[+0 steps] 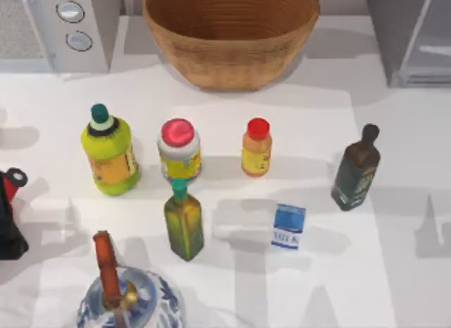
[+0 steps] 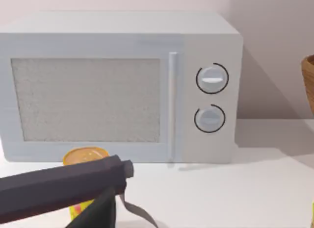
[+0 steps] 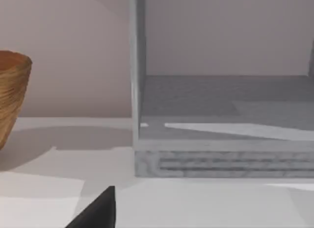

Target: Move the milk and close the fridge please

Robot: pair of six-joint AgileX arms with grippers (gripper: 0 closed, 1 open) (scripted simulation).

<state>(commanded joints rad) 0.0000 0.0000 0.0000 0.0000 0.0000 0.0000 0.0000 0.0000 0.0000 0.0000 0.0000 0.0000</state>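
Observation:
The milk (image 1: 288,227) is a small carton with a blue top and white front, standing on the table right of centre, near the front. The fridge (image 1: 412,39) is the grey box at the back right; its door panel is swung open. In the right wrist view the fridge (image 3: 225,154) faces me with its inner floor bare. A dark part of my right gripper (image 3: 98,213) shows low in that view, well short of the fridge. My left gripper (image 2: 64,189) is a dark wedge in front of the microwave (image 2: 117,86).
A woven basket (image 1: 231,32) stands at the back centre and the microwave (image 1: 67,25) at the back left. Several bottles (image 1: 256,147) stand in a row left of the milk, with a dark bottle (image 1: 356,169) to its right. A blue-white teapot (image 1: 123,300) sits at the front left.

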